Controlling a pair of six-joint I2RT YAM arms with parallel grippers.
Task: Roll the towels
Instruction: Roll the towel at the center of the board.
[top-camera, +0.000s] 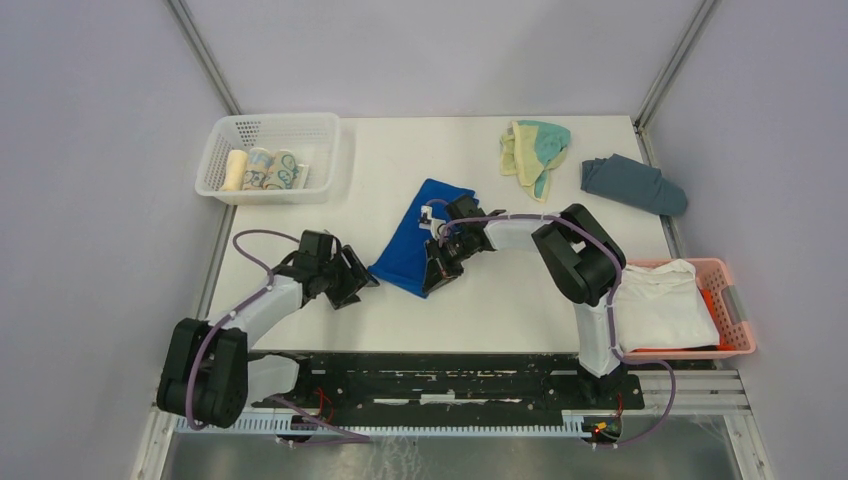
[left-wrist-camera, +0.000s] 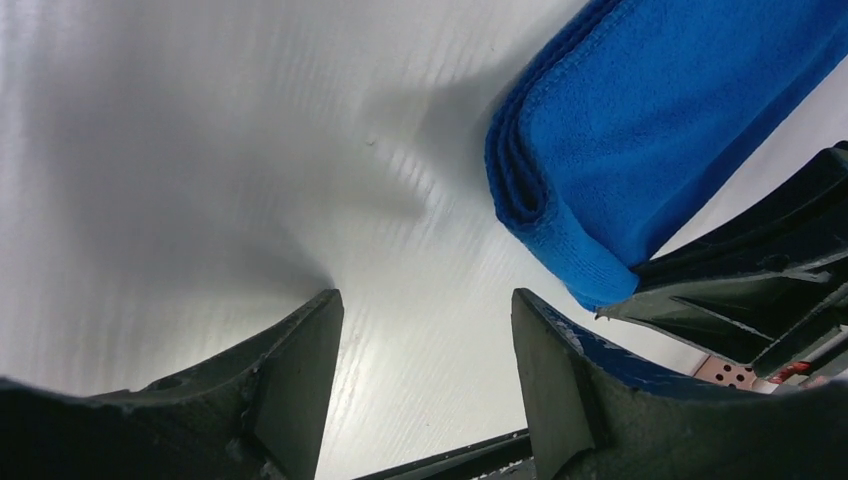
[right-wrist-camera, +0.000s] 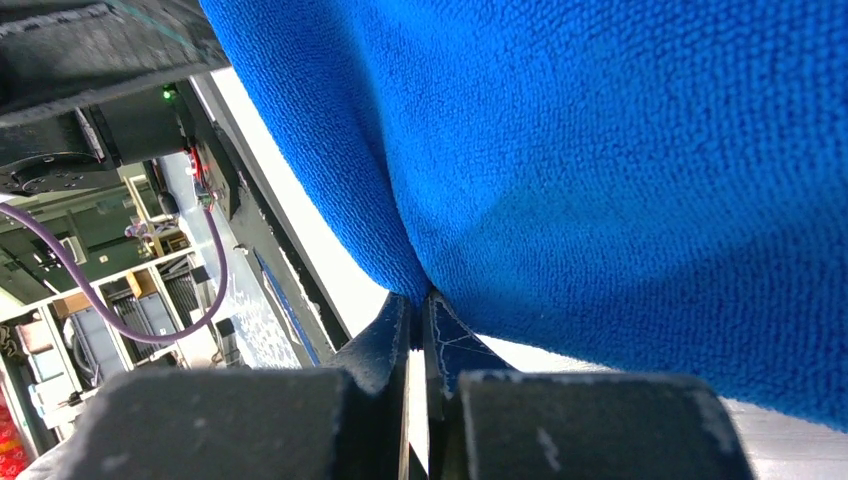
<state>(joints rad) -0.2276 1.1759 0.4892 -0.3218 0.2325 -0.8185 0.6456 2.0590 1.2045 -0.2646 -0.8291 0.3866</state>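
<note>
My right gripper (right-wrist-camera: 417, 298) pinches the blue towel (top-camera: 412, 240) toward the desk's (top-camera: 510, 295) near edge, left gripper (left-wrist-camera: 425, 300) spread. The bite looks thin and might slip mid-roll.

Blue towel (top-camera: 406, 248) folded mid-table; yellow-teal towel (top-camera: 533, 152) crumpled behind.

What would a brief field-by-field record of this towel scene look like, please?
towel in work: solid royal blue cloth towel, folded, at centre
towel waiting: pale yellow and teal cloth towel, crumpled, far side
right pincer: shut on the blue towel's near end
left pincer: open, empty, beside that towel's corner
rolled: neither yet
</note>
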